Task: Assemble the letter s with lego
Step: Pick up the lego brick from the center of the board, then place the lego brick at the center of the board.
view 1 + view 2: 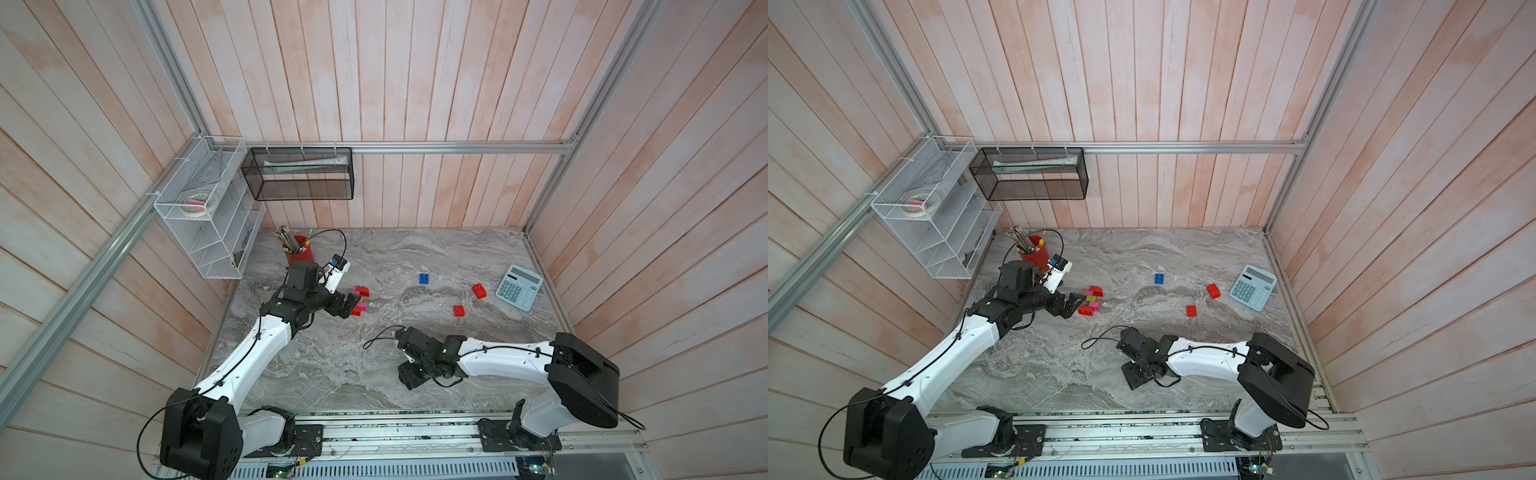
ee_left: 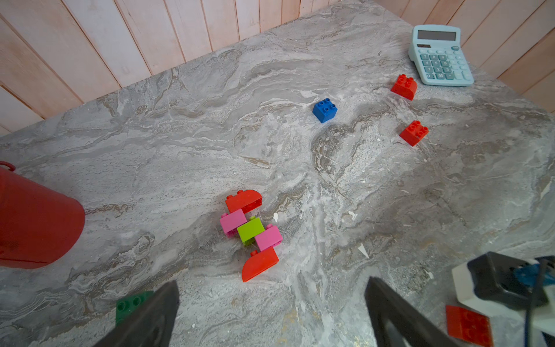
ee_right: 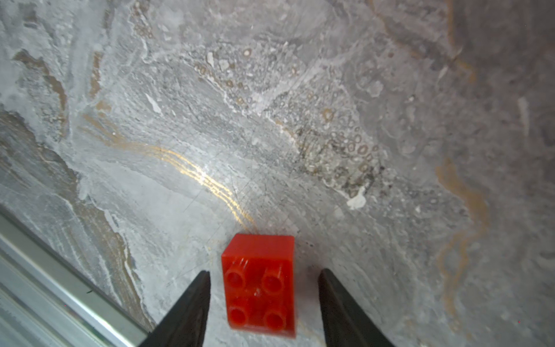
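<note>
1. While the left gripper (image 2: 271, 284) is held wide open and empty, the joined cluster of red, pink and lime-green studded plastic bricks (image 2: 250, 234) is seen lying on the grey marbled tabletop (image 2: 180, 150). It lies just ahead of the fingertips and untouched, toward 10 o'clock of the table's middle.
2. The right gripper (image 3: 264, 272), at 5 o'clock, is set part open astride a loose red four-stud brick (image 3: 258, 300). A gap is seen at each jaw, so nothing is gripped.
3. A blue brick (image 1: 424, 278) is found at 1 o'clock, a farther red brick (image 1: 478, 291) at 2 o'clock beside a pale blue calculator (image 1: 519, 286), and a nearer red brick (image 1: 459, 310) at 3 o'clock.

A brick (image 3: 259, 285) lies on the table (image 3: 270, 120) between the right jaws, touching neither.
</note>
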You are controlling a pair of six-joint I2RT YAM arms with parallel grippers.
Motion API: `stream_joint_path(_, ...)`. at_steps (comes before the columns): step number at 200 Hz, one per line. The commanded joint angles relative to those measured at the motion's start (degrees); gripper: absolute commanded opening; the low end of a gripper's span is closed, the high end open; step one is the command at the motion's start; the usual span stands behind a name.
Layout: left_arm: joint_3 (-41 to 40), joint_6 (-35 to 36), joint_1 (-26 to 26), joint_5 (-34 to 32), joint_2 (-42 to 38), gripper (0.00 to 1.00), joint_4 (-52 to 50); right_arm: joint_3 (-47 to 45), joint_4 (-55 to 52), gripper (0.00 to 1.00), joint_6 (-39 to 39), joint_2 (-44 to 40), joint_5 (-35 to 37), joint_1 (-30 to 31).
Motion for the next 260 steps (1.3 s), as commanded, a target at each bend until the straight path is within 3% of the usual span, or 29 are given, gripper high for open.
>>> stream_joint_path(1, -1.0, -1.1, -0.1, -0.2, -0.4, 1.0, 2.1, 2.0, -2.5, 0.53, 1.2, 1.4, 3.1, 0.6)
stream_joint_path(89, -0.4, 0.0, -0.1, -2.4, 0.3, 1.0, 1.4, 6.6, -8.3, 0.23, 5.1, 4.6, 10.2, 1.3)
stream_joint_path(118, 0.8, -0.4, 0.0, -5.3, 0.0, 1.0, 0.9, 6.9, -5.5, 0.19, 10.8, 0.8, 9.2, -3.7)
stream_joint_path(155, 2.4, -0.9, 0.0, -6.5, 0.4, 1.0, -0.4, 8.7, -1.3, 0.18, 18.9, 0.3, 7.0, -12.7)
stream_joint_path(171, 2.5, -1.1, 0.1, -6.9, 0.4, 1.0, -0.7, 13.0, -5.0, 0.18, 24.7, 3.3, 9.4, -14.5)
stream_joint_path(199, 2.3, -1.2, 0.3, -6.0, 0.7, 1.0, -0.4, 23.4, -14.0, 0.2, 33.6, 11.5, 10.4, -15.9)
stream_joint_path(227, 2.2, -1.5, 0.6, -5.7, 0.9, 1.0, 0.3, 29.3, -14.7, 0.19, 39.7, 17.2, 7.4, -16.0)
stream_joint_path(260, 2.1, -1.4, 0.7, -5.8, 1.2, 1.0, 0.8, 35.6, -18.9, 0.2, 42.6, 23.0, 9.2, -16.3)
